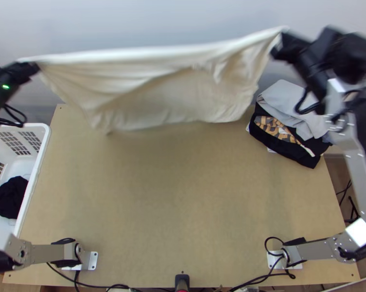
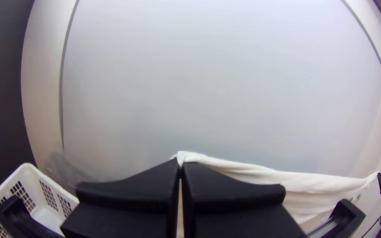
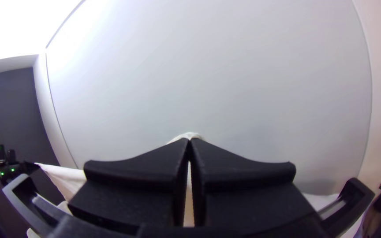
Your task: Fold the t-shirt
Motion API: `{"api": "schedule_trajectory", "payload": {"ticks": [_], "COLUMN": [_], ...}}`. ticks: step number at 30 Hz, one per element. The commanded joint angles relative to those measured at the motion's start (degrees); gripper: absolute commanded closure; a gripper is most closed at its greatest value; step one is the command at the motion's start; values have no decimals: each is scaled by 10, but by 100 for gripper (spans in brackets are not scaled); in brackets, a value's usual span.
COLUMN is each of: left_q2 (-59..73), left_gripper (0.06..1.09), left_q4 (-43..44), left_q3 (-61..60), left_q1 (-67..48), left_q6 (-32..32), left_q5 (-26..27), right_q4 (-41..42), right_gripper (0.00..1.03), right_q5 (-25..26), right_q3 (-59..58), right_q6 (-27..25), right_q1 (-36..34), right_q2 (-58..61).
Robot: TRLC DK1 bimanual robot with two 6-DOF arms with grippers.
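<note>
A cream-white t-shirt hangs stretched in the air over the table's far part, its top edge drawn nearly straight between the two grippers. My left gripper holds one upper corner at the left; in the left wrist view that gripper is shut on the white cloth. My right gripper has the opposite upper corner, higher up the picture; in the right wrist view this gripper is shut with cloth at its tips. The lower part of the shirt drapes down in loose folds.
A white basket with a black cloth in it stands at the left. Several garments, among them a grey one and a black one, lie piled at the table's far right. Bare wooden table extends nearer the bases.
</note>
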Motion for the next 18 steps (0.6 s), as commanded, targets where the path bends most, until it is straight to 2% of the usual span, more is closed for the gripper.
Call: {"api": "schedule_trajectory", "payload": {"ticks": [1,11,18], "left_q2": [-61,-257,-308], "left_gripper": [105,105,105], "left_q4": [28,7,-20], "left_q3": [58,3,-11], "left_q1": [21,33,31], "left_q6": [-1,-4,-5], "left_q5": [-10,-9,-9], "right_q4": [-34,-187,-249], "right_gripper": [100,100,100], "right_q5": [1,1,0], "right_q3": [104,-30,-48], "right_q6": [-2,-32,-16], "right_q1": [4,15,17], "right_q2": [-83,-379,-435]}}
